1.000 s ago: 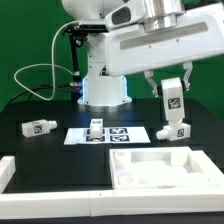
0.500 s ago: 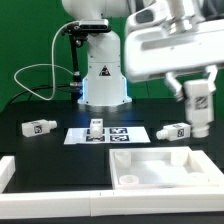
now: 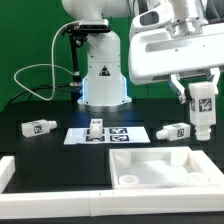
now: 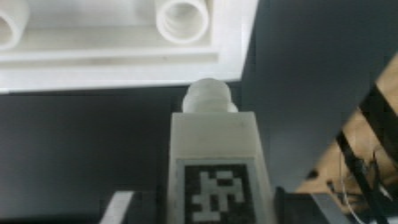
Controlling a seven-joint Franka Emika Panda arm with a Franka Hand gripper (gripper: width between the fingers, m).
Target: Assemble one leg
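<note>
My gripper [image 3: 203, 100] is shut on one leg [image 3: 203, 112], a short white peg with a black-and-white tag. It holds the leg upright in the air at the exterior view's right, above the far right corner of the large white panel [image 3: 165, 172]. In the wrist view the held leg [image 4: 210, 140] fills the middle, its rounded tip pointing towards the panel's rim [image 4: 107, 65]. One more leg [image 3: 175, 131] lies on the table just beside the held one. Another [image 3: 40, 127] lies at the left. A third [image 3: 95, 128] lies on the marker board [image 3: 118, 135].
The robot base [image 3: 100, 80] stands behind the marker board, with a cable [image 3: 30, 75] looping to its left. A white strip [image 3: 6, 170] lies at the front left edge. The panel shows two round holes [image 4: 185, 17] in the wrist view.
The gripper has carried the leg to the exterior view's right. The other legs have stayed put.
</note>
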